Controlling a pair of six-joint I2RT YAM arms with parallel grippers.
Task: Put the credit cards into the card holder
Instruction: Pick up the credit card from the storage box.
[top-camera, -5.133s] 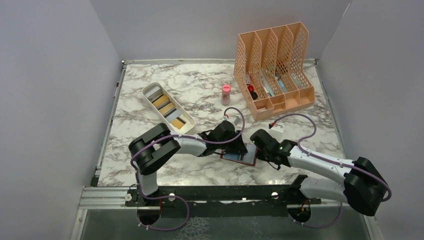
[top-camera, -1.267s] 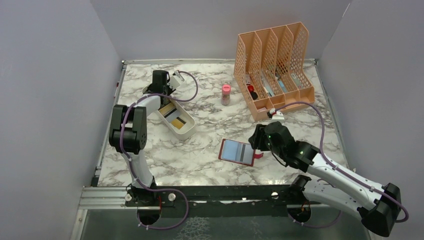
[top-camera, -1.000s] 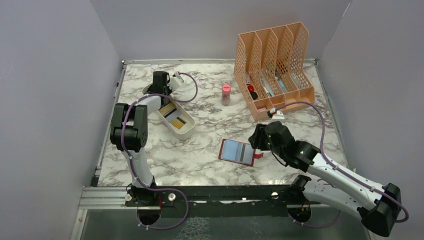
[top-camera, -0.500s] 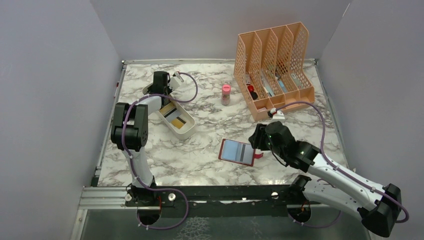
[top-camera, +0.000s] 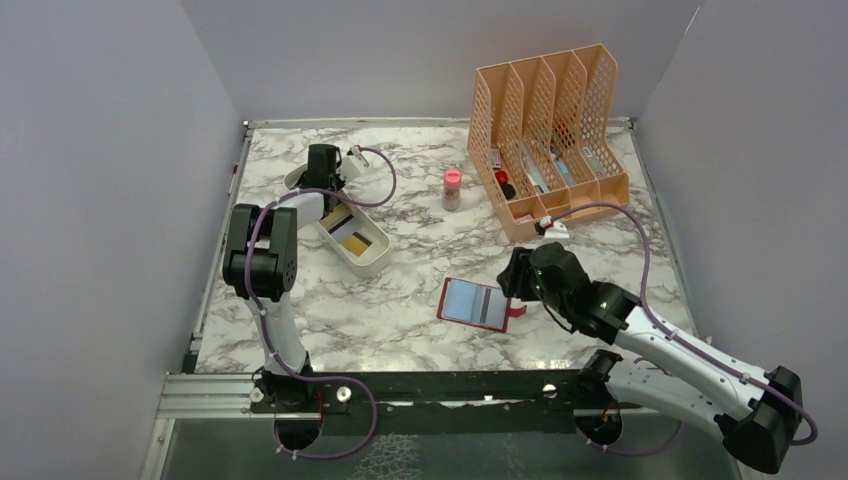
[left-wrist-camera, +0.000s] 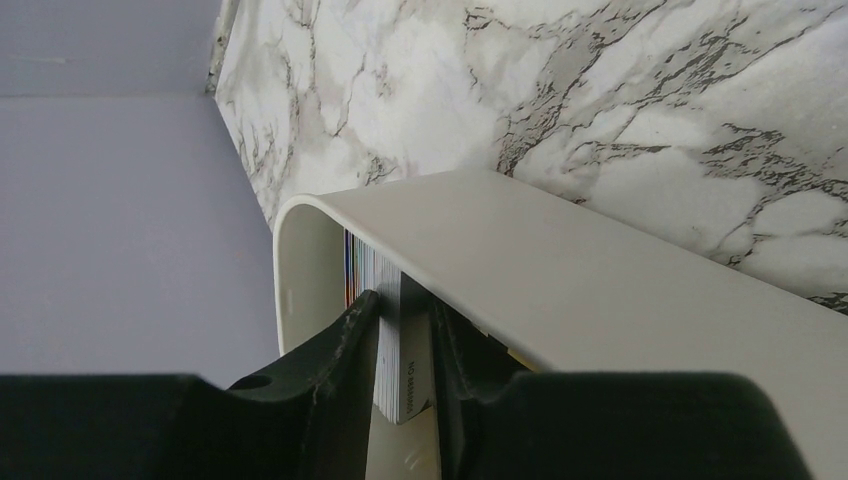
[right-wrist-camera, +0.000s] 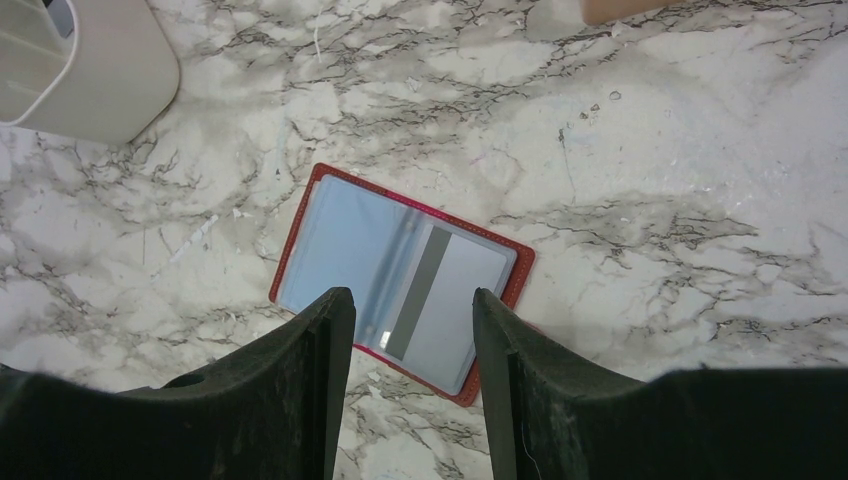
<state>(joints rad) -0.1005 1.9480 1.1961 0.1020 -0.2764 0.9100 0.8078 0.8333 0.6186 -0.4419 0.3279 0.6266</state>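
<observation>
As it lies open, red card holder (right-wrist-camera: 400, 290)

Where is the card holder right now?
Top view: the card holder lies open on the table, near centre, just left of the right gripper and right of the white tray.

Most of the cards (left-wrist-camera: 402, 345) sit hidden behind the white tray (left-wrist-camera: 600, 290) wall.
</observation>
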